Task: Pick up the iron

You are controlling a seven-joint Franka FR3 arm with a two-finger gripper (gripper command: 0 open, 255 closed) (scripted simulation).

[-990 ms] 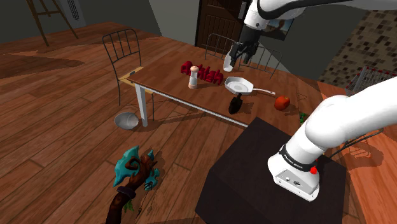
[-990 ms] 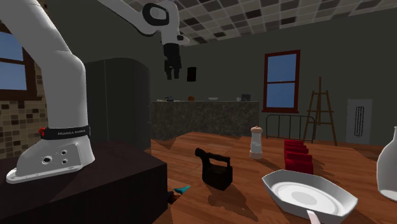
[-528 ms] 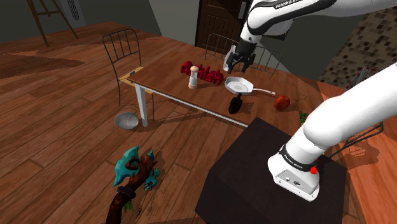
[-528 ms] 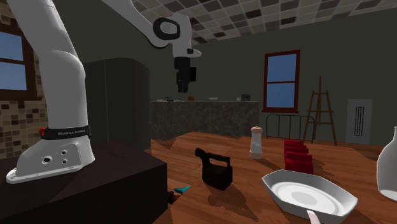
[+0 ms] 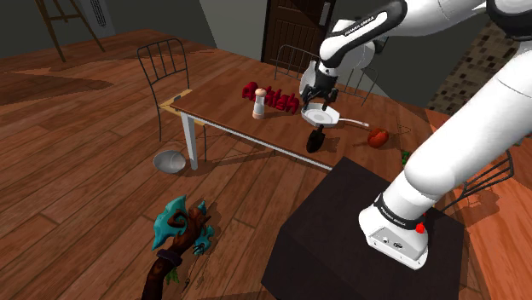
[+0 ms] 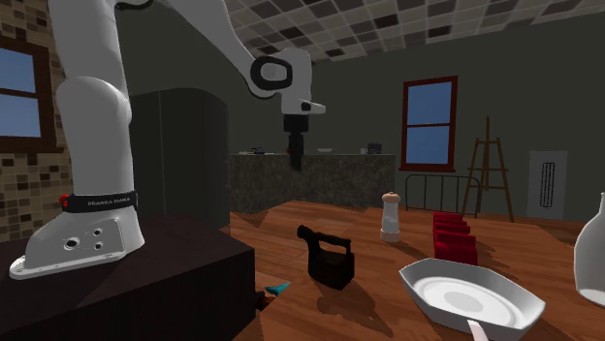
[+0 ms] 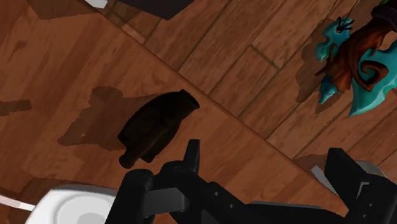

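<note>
The iron (image 5: 315,141) is black with a looped handle and stands at the near edge of the wooden table (image 5: 220,107), just in front of a white pan (image 5: 322,113). In the second exterior view the iron (image 6: 330,258) sits upright, low and to the right of my gripper (image 6: 294,161). My gripper (image 5: 317,95) hangs open off to the side of the pan, well above the iron and not touching it. The wrist view looks down on the iron (image 7: 156,126) ahead of the open gripper (image 7: 267,167), whose fingers (image 7: 191,154) hold nothing.
A white pepper mill (image 5: 258,104) and red blocks (image 5: 273,96) stand on the table beyond the pan. A white bottle (image 6: 593,252) stands beside the pan (image 6: 461,295). Chairs (image 5: 166,68) flank the table. A grey bowl (image 5: 169,160) and teal figure (image 5: 179,226) lie on the floor.
The arm has swung down and toward the near table edge, bringing the open gripper lower and closer to the iron. The iron has not moved.
</note>
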